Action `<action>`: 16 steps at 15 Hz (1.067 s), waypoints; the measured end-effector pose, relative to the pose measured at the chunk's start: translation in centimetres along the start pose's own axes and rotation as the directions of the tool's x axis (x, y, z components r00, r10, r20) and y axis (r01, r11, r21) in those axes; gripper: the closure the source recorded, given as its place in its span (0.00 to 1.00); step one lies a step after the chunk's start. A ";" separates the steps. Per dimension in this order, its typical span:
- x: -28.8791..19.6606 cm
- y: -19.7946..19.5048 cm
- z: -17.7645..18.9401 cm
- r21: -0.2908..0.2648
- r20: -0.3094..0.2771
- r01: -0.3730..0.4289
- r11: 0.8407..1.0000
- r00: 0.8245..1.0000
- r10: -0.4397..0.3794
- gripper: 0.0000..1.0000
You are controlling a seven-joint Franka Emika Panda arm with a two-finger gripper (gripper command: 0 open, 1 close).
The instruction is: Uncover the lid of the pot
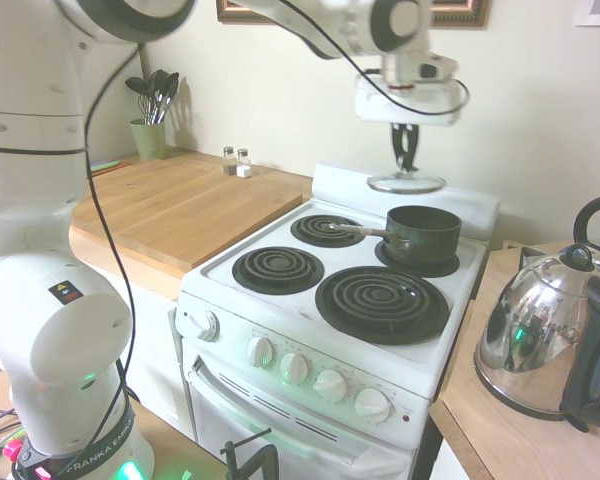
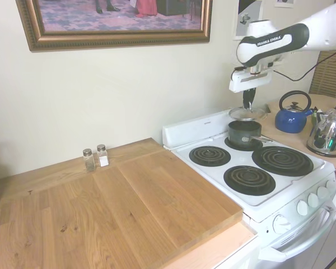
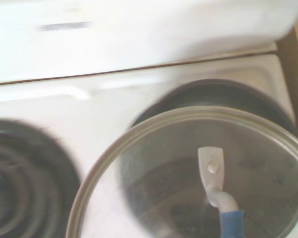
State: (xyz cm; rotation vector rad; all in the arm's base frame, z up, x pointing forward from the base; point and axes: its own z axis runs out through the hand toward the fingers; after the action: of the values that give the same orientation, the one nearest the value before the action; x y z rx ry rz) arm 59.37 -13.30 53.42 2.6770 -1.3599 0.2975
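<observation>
A: The lid (image 1: 406,183), a small round glass disc with a metal rim and an upright metal loop handle, hangs level in the air above the pot (image 1: 423,232), clear of its rim.

B: And the pot?

A: A small dark green-black saucepan with straight sides and a long silver-grey handle, standing open on a rear coil burner of the white electric stove (image 1: 280,345).

B: What has the lid?

A: The gripper (image 1: 406,160), its dark fingers pinched narrow on the loop handle. In the wrist view the glass looks smoky, the rim a dull band, and part of the loop is wrapped in blue.

B: Any writing?

A: "FRANKA EMIKA" in black on the white arm in the second exterior view. The print on the stove's back panel is too blurred to read.

B: Around it?

A: Four black spiral coils, round white knobs, a shiny chrome kettle (image 1: 540,340) on the wooden counter beside the stove, a glossy blue kettle (image 2: 292,116) beyond it, and two small glass shakers (image 2: 96,158) on the butcher-block worktop (image 2: 117,213).
</observation>
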 end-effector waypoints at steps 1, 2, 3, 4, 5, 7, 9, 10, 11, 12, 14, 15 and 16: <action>-2.3 -1.6 -1.0 -0.020 -0.023 0.009 1.000 1.000 -0.010 1.00; -4.8 -3.5 -1.9 -0.045 -0.046 0.016 0.999 0.999 -0.018 1.00; -7.6 -5.6 -2.6 -0.073 -0.064 0.023 0.997 0.998 -0.028 1.00; -10.5 -7.5 -3.0 -0.097 -0.079 0.037 0.995 0.996 -0.045 1.00; -13.6 -9.5 -3.4 -0.118 -0.095 0.055 0.992 0.993 -0.066 1.00; -19.9 -13.3 -3.1 -0.162 -0.133 0.090 0.983 0.985 -0.113 1.00; -25.1 -17.4 -1.9 -0.216 -0.167 0.117 0.969 0.974 -0.155 1.00; -27.0 -19.3 -0.9 -0.240 -0.169 0.133 0.962 0.970 -0.176 1.00; -28.4 -21.2 0.3 -0.260 -0.164 0.149 0.954 0.967 -0.196 1.00; -29.5 -23.0 1.9 -0.273 -0.153 0.165 0.948 0.965 -0.212 1.00; -31.1 -25.8 4.9 -0.287 -0.102 0.215 0.934 0.962 -0.253 1.00; -31.9 -26.6 6.0 -0.281 -0.055 0.255 0.925 0.958 -0.280 1.00; -32.5 -27.2 6.7 -0.269 -0.004 0.296 0.917 0.951 -0.308 1.00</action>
State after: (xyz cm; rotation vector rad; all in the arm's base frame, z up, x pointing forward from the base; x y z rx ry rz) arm 63.46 26.87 38.87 2.5806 -0.8791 0.1309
